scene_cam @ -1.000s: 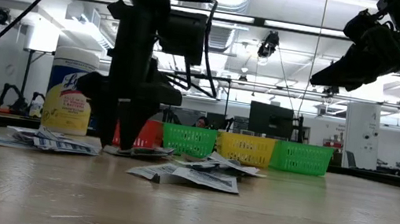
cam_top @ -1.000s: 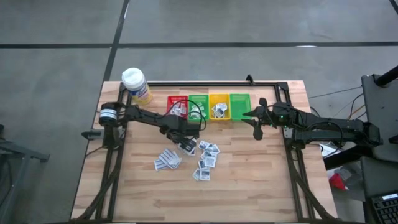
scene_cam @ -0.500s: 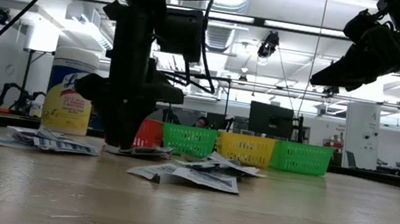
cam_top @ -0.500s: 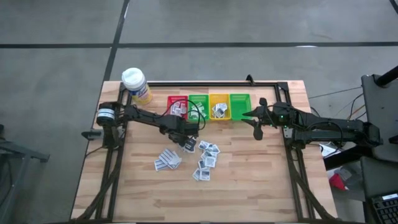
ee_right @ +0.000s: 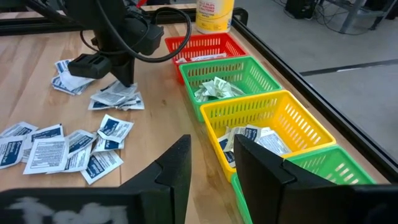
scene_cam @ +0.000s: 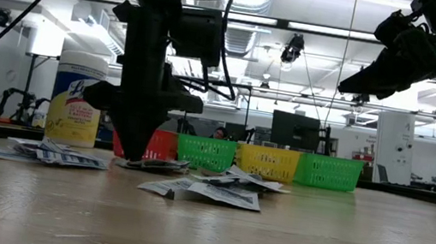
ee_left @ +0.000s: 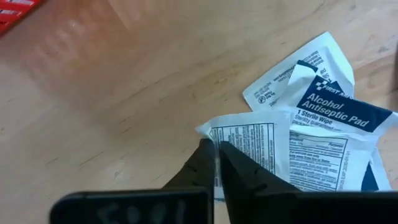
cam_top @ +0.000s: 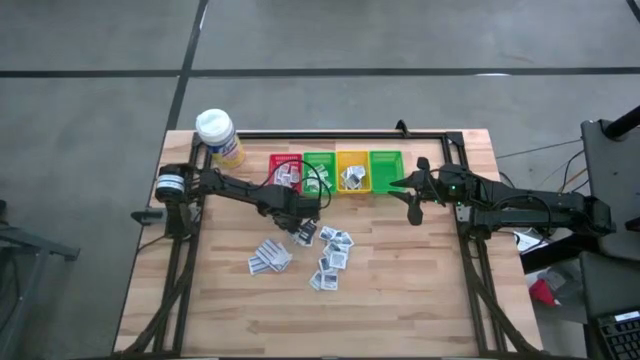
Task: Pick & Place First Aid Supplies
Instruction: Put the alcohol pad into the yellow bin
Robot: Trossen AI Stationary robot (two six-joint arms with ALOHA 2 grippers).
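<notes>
My left gripper (ee_left: 216,163) is down on the table, fingers pinched together on the edge of a white sachet (ee_left: 273,152), other sachets (cam_top: 332,260) scattered just beyond. My right gripper (cam_top: 412,200) hovers beside the bins (cam_top: 385,170), fingers apart, empty.

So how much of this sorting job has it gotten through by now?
Partly done. Some packets already lie in the red bin, the nearer green bin and the yellow bin. Right now the left gripper is pinched at the edge of a white sachet on the table. The right gripper waits open over the bins. Many loose sachets remain.
</notes>
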